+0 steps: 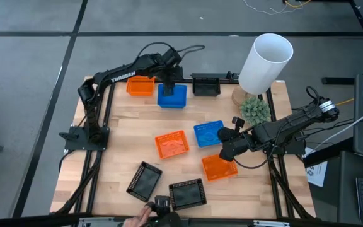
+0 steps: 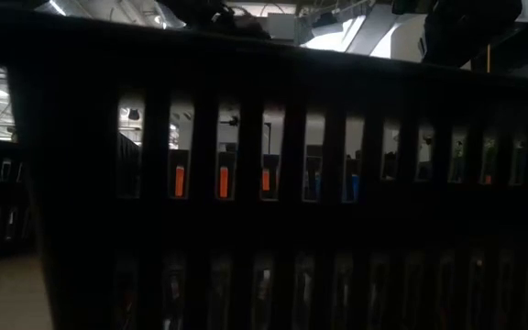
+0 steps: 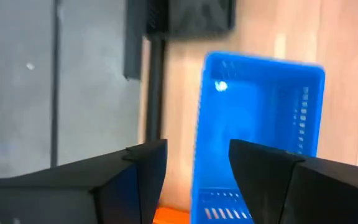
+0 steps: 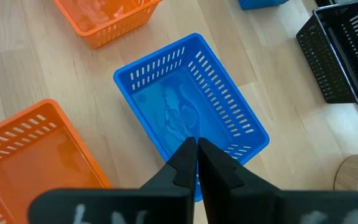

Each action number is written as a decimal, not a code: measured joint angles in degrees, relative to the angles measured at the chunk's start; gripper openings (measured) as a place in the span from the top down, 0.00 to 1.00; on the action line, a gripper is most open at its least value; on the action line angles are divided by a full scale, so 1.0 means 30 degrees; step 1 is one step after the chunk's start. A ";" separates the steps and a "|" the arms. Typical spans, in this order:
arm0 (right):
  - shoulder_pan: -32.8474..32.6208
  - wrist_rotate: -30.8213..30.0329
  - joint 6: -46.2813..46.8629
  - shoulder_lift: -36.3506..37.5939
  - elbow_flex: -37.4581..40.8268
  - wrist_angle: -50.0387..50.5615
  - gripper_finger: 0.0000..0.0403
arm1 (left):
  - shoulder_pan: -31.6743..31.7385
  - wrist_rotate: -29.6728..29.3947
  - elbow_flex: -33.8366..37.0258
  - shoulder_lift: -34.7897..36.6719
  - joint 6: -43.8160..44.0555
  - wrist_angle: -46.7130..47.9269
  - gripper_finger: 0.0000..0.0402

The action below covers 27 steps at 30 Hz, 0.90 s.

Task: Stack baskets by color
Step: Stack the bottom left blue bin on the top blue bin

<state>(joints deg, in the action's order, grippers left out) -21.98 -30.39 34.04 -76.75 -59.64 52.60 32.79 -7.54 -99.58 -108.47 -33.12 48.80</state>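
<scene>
My left gripper (image 1: 167, 87) (image 3: 197, 168) hangs open above a blue basket (image 1: 172, 98) (image 3: 260, 118) that rests on its bottom at the table's far side, and touches nothing. Beside that basket stand an orange basket (image 1: 140, 85) and a black one (image 1: 205, 85). Mid-table lie a second blue basket (image 1: 208, 133) (image 4: 188, 99) and two orange ones (image 1: 172, 144) (image 1: 219, 166). Two black baskets (image 1: 145, 180) (image 1: 188, 193) lie near the front edge. My right gripper (image 1: 224, 136) (image 4: 196, 152) is shut over the mid-table blue basket's near corner. My right gripper's shut fingers (image 4: 185, 163) stand slanting down over the blue basket's corner (image 4: 166, 158) and hide it. I cannot tell whether they touch it. The basket rests flat on the table.
A tall white cylinder (image 1: 266, 60) and a small green plant (image 1: 255, 109) stand at the far right. A black basket's slotted wall (image 2: 264, 183) fills the low view. A person's hand (image 1: 134, 221) shows at the front edge. Bare wood lies at the table's left.
</scene>
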 joint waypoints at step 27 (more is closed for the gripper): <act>0.0000 0.0008 -0.0401 0.0000 0.0000 0.0007 0.96 | -0.0071 -0.1074 0.0645 -0.2566 -0.0681 -0.1932 0.59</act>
<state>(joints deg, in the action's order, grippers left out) -21.98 -30.37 32.84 -76.75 -59.64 52.62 32.58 -10.76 -97.65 -116.17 -35.17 43.01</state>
